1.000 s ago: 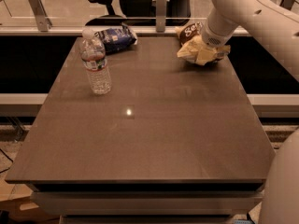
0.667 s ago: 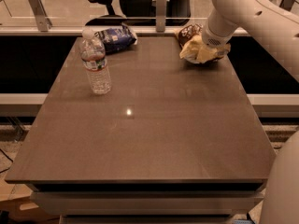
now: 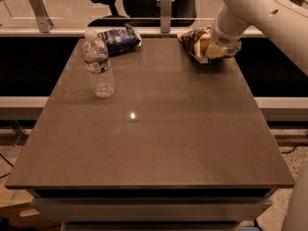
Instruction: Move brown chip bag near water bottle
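Note:
The brown chip bag [image 3: 194, 40] is at the table's far right, crumpled and tilted, with its cream-yellow underside showing. My gripper [image 3: 212, 48] comes down from the white arm at the upper right and is shut on the bag, holding it just above the table top. The water bottle [image 3: 99, 65] stands upright at the far left of the table, well apart from the bag. Part of the bag is hidden behind the gripper.
A dark blue snack bag [image 3: 118, 38] lies at the far edge, just behind and right of the bottle. The dark table [image 3: 168, 129] has a glass barrier with metal posts [image 3: 165, 7] behind it. An office chair [image 3: 109, 2] stands beyond the barrier.
The brown chip bag has turned and shifted a little left and up in the gripper. The bottle and the blue bag have not moved.

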`<state>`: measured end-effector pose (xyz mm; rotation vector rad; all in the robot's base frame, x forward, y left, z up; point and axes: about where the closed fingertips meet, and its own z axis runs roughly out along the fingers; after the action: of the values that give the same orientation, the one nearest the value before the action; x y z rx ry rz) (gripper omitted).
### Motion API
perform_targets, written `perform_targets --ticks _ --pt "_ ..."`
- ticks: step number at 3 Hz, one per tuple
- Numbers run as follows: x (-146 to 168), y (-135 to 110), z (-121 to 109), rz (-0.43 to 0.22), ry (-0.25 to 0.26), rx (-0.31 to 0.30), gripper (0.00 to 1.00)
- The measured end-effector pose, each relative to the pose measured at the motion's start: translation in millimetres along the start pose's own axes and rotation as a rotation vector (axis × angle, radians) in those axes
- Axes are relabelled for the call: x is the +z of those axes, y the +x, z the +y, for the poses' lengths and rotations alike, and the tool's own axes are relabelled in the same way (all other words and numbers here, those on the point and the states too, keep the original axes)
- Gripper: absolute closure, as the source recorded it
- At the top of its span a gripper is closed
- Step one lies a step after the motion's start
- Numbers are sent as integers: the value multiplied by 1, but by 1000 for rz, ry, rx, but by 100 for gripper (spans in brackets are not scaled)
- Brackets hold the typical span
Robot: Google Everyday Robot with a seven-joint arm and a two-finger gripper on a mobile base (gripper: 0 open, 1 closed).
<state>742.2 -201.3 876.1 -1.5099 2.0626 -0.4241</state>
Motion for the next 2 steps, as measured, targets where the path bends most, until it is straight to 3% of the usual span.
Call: perform_targets --ticks 2 --pt "-41 -12 -11 -18 35 -48 100"
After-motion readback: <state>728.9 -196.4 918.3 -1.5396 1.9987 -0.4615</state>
